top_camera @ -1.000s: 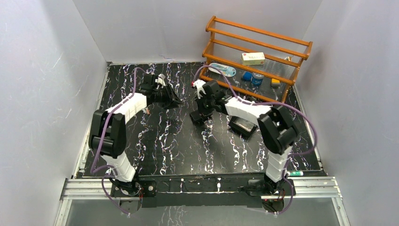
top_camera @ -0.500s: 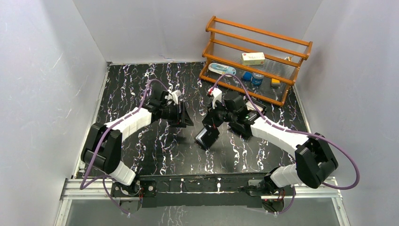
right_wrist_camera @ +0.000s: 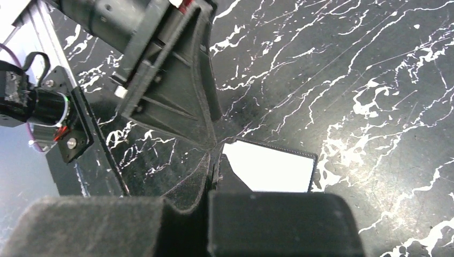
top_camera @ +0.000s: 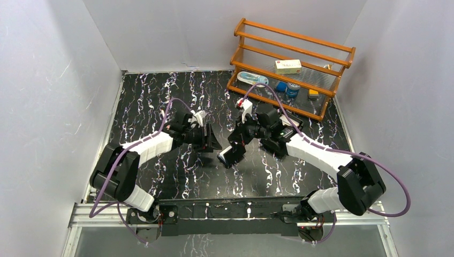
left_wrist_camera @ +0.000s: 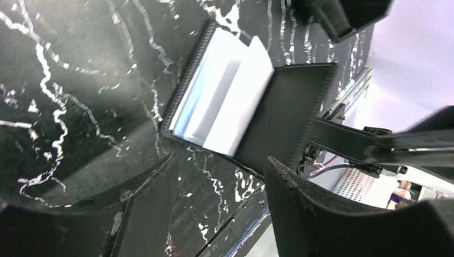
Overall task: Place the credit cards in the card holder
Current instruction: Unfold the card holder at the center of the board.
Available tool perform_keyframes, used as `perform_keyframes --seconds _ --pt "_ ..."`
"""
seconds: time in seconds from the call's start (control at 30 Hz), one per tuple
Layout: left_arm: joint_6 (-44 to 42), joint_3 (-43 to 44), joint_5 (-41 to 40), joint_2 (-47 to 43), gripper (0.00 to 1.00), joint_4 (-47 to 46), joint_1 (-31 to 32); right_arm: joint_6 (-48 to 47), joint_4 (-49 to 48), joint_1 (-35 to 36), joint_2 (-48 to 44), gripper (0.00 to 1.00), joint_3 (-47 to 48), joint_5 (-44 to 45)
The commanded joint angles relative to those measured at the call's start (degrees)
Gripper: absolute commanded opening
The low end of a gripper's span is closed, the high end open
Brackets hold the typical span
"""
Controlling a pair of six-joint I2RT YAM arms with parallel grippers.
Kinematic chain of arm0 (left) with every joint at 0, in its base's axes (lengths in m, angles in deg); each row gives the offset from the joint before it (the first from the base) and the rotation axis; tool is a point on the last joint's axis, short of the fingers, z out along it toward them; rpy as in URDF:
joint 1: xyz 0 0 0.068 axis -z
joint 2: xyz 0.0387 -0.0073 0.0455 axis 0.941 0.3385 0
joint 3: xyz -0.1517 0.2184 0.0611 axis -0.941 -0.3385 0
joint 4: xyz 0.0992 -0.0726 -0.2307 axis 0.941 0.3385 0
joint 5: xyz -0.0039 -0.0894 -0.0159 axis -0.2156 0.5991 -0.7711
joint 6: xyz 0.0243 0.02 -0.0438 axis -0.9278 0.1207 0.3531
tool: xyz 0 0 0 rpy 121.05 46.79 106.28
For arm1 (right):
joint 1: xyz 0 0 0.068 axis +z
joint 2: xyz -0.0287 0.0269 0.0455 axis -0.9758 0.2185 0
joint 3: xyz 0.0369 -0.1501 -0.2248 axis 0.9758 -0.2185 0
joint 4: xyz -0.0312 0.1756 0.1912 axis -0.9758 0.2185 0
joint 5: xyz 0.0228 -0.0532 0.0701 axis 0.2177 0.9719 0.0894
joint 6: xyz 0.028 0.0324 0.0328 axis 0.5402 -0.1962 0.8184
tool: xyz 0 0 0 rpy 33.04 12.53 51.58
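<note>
While the left gripper [left_wrist_camera: 220, 171] hangs with its fingers spread and nothing between them, just left of the tabletop's [top_camera: 160, 91] middle, the card holder [left_wrist_camera: 292, 115] is open before it, low over the centre and slightly toward the near edge. White credit cards [left_wrist_camera: 230, 104] sit in its pocket half, their long axis alongside the fold; the opened wallet stretches from near-left to far-right. Thin, stiff and slick, the cards probably want pinching by a short edge, and the soft flap will likely flop. Rightmost, the right gripper [right_wrist_camera: 210, 179] is clamped on that black flap.
</note>
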Motion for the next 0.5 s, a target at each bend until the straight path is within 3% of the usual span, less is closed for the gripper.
perform_keyframes --seconds 0.0,0.2,0.37,0.47 --pt "6.0 -4.3 -2.1 -2.7 0.56 -3.2 0.3 2.4 -4.3 0.1 -4.2 0.0 -2.6 -2.5" --pt "7.9 -3.8 -0.2 -1.4 0.54 -6.0 2.7 9.3 -7.2 0.1 -9.5 0.0 -13.8 0.7" --pt "7.6 -2.8 0.2 1.8 0.36 -5.6 3.8 12.8 -2.6 0.1 -12.9 0.0 -17.4 1.6" --pt "5.8 -2.2 -2.6 2.6 0.42 -4.1 4.7 16.4 -0.1 0.1 -14.9 0.03 -19.5 1.9"
